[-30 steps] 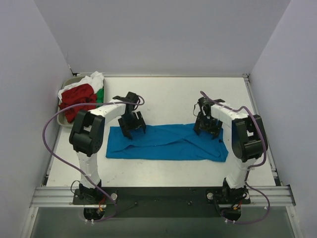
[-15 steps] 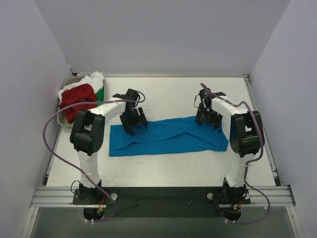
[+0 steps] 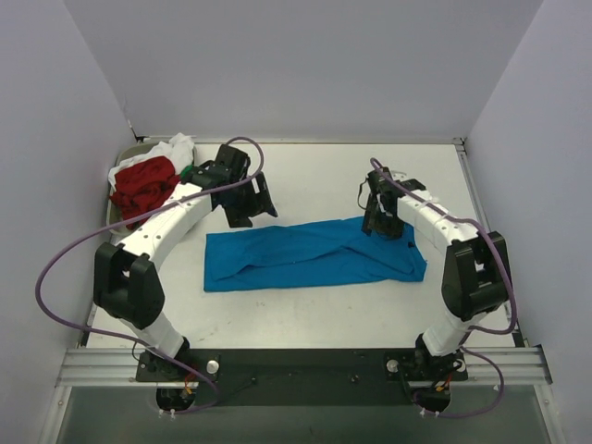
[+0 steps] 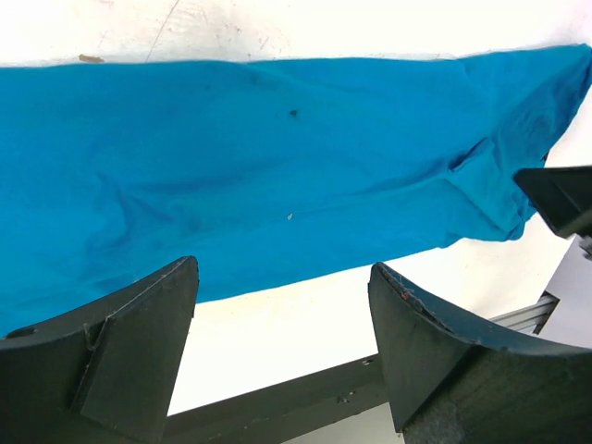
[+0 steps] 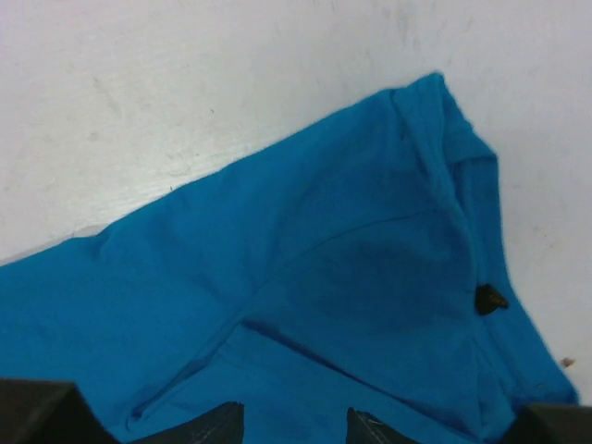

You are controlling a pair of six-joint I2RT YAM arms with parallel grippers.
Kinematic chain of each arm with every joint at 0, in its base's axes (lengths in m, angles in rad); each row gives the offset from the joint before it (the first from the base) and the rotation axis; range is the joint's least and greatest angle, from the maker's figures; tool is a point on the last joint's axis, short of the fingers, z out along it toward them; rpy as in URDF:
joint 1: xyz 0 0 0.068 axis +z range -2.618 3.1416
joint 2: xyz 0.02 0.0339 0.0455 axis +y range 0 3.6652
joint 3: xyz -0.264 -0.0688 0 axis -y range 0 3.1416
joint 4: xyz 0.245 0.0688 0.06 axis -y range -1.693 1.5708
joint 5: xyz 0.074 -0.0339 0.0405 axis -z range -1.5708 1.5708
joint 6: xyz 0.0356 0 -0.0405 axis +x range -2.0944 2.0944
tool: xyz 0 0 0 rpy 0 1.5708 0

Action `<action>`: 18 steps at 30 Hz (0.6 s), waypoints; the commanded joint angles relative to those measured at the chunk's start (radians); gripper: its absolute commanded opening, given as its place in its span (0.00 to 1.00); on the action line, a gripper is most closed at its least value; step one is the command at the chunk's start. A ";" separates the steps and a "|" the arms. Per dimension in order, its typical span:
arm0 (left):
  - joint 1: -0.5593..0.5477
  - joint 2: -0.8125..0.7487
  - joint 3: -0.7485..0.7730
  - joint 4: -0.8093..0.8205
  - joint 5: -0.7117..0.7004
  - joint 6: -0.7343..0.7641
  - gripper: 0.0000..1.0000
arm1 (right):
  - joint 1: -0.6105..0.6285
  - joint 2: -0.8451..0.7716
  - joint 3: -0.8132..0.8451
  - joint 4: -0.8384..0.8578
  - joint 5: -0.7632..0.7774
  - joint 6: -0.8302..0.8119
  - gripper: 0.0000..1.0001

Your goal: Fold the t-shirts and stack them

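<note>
- Left arm stretches forward; left end effector (image 3: 252, 213) spread wide, raised near the blue t-shirt (image 3: 314, 256).
- Right arm bends inward; right end effector (image 3: 380, 227) at the shirt's far right edge, half-closed, grip unclear.
- Shirt lies mid-surface (image 3: 305, 180).

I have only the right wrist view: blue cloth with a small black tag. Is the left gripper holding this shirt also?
Observer: No. The left gripper is open and empty, over the table just past the far edge of the blue t-shirt.
Operator: How does the shirt lie as a whole?
Observer: As a long band running left to right between the two arms, with the right gripper at its far right corner.
Operator: Where are the other shirts?
Observer: A red t-shirt and a white t-shirt are heaped in the grey tray at the far left corner.
</note>
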 commanded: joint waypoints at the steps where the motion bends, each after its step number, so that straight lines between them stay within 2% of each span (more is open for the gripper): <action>1: 0.007 -0.037 -0.040 -0.020 -0.020 0.020 0.84 | -0.021 0.041 -0.053 0.062 -0.122 0.007 0.42; 2: 0.011 -0.040 -0.049 -0.020 -0.021 0.020 0.84 | -0.026 0.059 -0.052 0.071 -0.131 0.007 0.37; 4: 0.014 -0.048 -0.055 -0.022 -0.024 0.023 0.84 | -0.028 0.075 -0.047 0.096 -0.142 0.007 0.34; 18: 0.034 -0.054 -0.071 -0.025 -0.030 0.032 0.84 | -0.025 0.146 0.033 0.126 -0.180 0.014 0.36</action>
